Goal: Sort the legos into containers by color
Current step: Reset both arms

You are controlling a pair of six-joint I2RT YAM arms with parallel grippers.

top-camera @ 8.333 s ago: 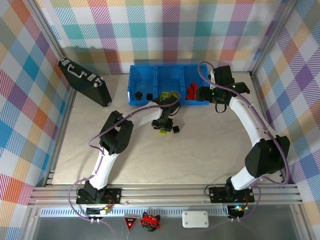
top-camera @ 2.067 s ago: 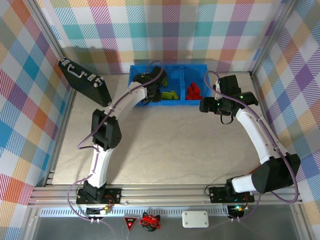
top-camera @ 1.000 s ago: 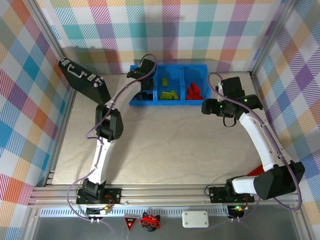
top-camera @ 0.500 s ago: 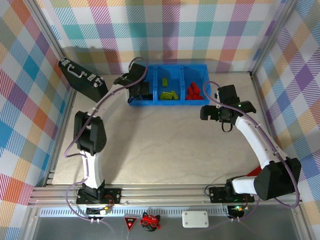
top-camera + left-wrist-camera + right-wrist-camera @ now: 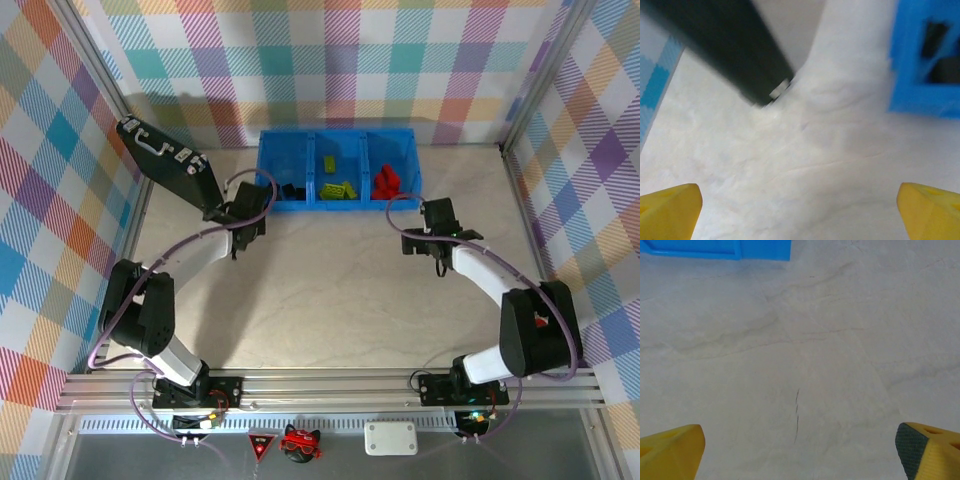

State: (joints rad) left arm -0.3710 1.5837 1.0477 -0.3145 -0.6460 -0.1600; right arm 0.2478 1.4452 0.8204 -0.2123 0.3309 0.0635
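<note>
The containers (image 5: 340, 137), one blue tray of three joined compartments, sat at the middle of the table's (image 5: 330, 300) far edge. The black legos (image 5: 291, 189) lay in the left compartment, the lime green legos (image 5: 340, 188) in the middle one and the red legos (image 5: 386, 182) in the right one. The left gripper (image 5: 243, 203) hung well above the table just off the tray's near left corner, between it and the black briefcase (image 5: 168, 163) by the far left corner. Its yellow fingertips (image 5: 670, 207) were spread wide with nothing between them. The right gripper (image 5: 430, 228) hovered over bare table near the tray's near right corner, its fingertips (image 5: 927, 447) likewise released wide apart and empty.
</note>
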